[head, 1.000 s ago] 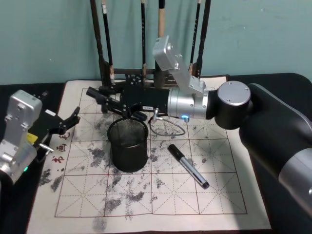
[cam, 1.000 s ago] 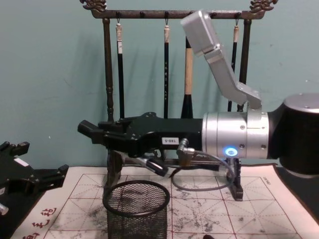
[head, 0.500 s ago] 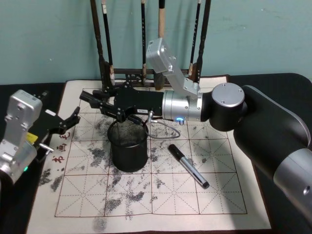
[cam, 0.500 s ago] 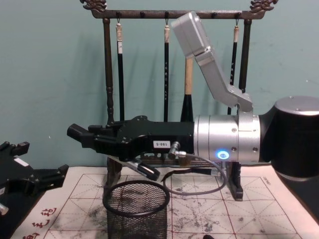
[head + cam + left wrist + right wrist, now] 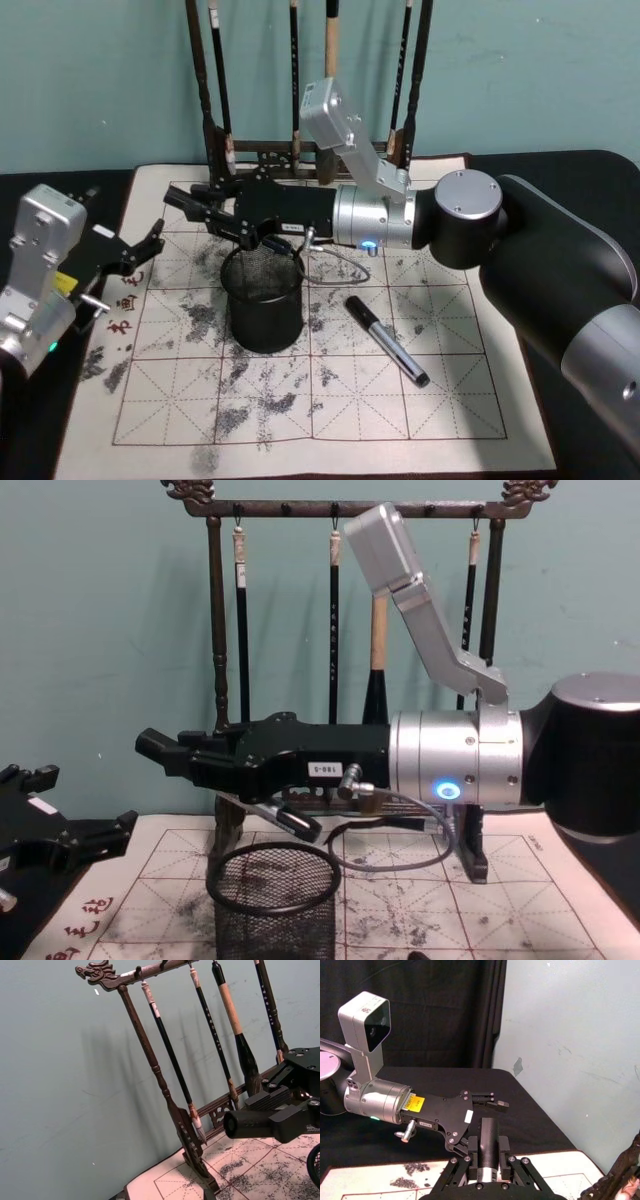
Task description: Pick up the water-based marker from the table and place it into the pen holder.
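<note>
The robot's right gripper reached across the felt from the right and hung above the round black wire-mesh pen holder. Its fingers were clamped on a silver-grey cylindrical marker. The marker lay at an angle to the line of the fingers. Its blunt end stuck out to the left, and its other end slanted down over the holder's mouth, clear of the thick rim.

The holder stood upright near the middle of the whitish, ink-stained felt mat with a red grid, which covered the dark surface. A second silver-grey marker with a black end lay flat on the mat just to the right of the holder, touched by nothing.

The left gripper waited at the mat's left edge beside the red characters, its fingers spread apart and empty.

Behind the arm, long ink brushes hung from the tall dark wooden brush rack against the pale green wall.
</note>
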